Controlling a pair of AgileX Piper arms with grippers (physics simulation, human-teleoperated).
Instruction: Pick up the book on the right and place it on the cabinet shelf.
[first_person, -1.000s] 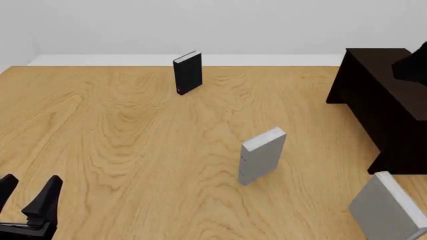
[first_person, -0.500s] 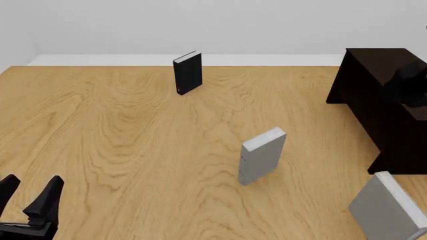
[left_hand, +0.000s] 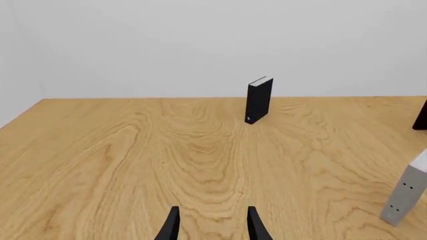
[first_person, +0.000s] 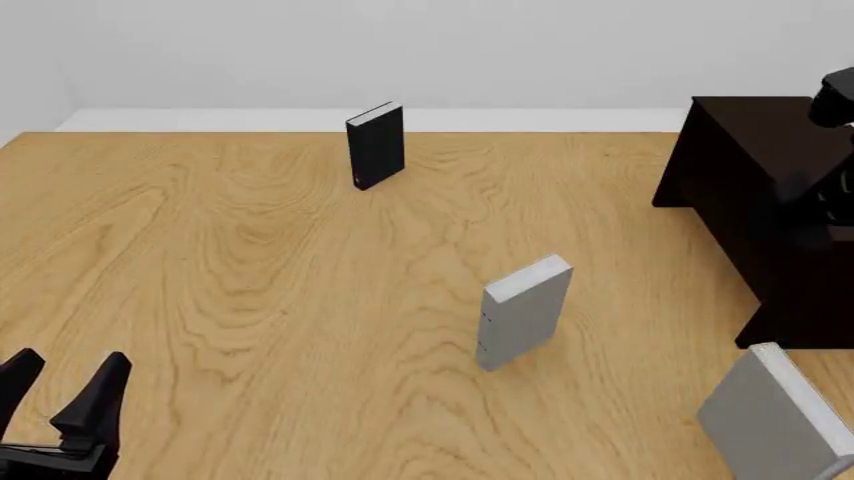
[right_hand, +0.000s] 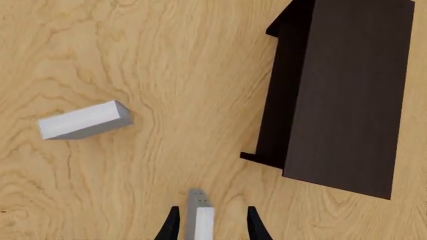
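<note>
1. Right arm lowers beside the cabinet shelf (first_person: 767, 200) versus 0.5 s ago; right gripper (right_hand: 207, 222) jaws apart, still well above the book (first_person: 774, 420), which stands untouched near the cabinet's front.
2. Left gripper (first_person: 60, 385) parked, jaws apart.
3. Grasp not yet made.

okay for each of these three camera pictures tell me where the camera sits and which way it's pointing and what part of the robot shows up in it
Front view: fixed above and behind the arms, looking forward and down the table; the left gripper shows at the near left corner, part of the right arm at the far right edge.
Left wrist view: low behind the left gripper, facing across the table toward the black book.
Right wrist view: high up, looking straight down between the right gripper fingers at the book and the cabinet shelf.
All three share the middle grey book.
</note>
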